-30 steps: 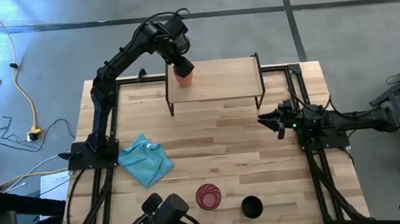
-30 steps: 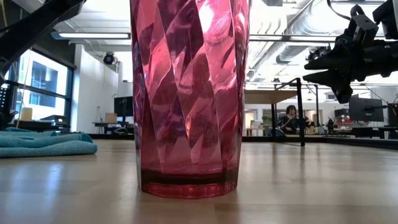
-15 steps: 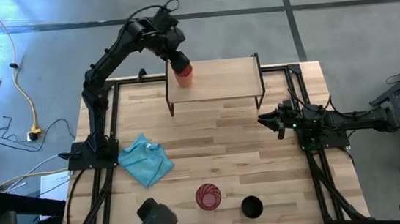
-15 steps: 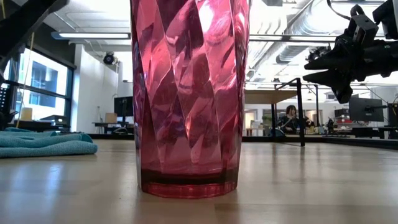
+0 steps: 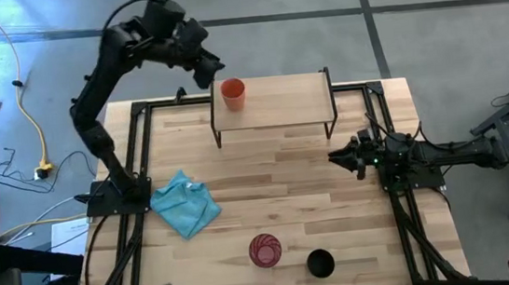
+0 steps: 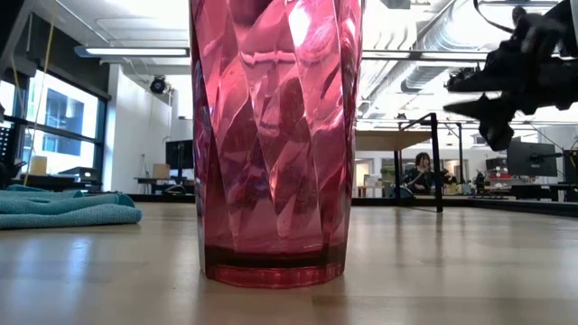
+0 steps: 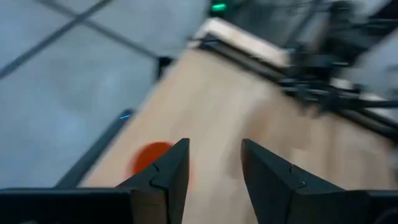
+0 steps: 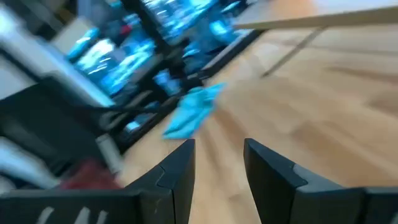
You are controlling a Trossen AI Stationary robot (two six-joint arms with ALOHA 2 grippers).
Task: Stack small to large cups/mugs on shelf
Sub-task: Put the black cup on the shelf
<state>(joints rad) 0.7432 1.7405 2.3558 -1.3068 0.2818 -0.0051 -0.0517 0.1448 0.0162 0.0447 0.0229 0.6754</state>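
Observation:
The short orange cup (image 5: 233,92) stands upright by its base on the left end of the light-wood shelf (image 5: 279,103); the left wrist view shows it as orange cup (image 7: 152,158) below the fingers. My left gripper (image 5: 208,72) (image 7: 214,146) is open, raised above and to the far left of the cup, touching nothing. The pink-red ribbed tumbler (image 5: 265,250) (image 6: 275,135) and the black cup (image 5: 320,263) stand near the table's near edge. My right gripper (image 5: 338,156) (image 6: 456,95) (image 8: 219,146) is open over the table's right part.
A light blue cloth (image 5: 185,203) (image 6: 63,208) (image 8: 193,112) lies crumpled on the table's left part. The shelf's thin black legs (image 5: 332,116) stand on the far middle of the table. Bare wood lies between the shelf and the two near cups.
My left gripper has let go of the orange cup, risen and swung back toward the far left, off the shelf. The cup has stayed upright on the shelf's left end.

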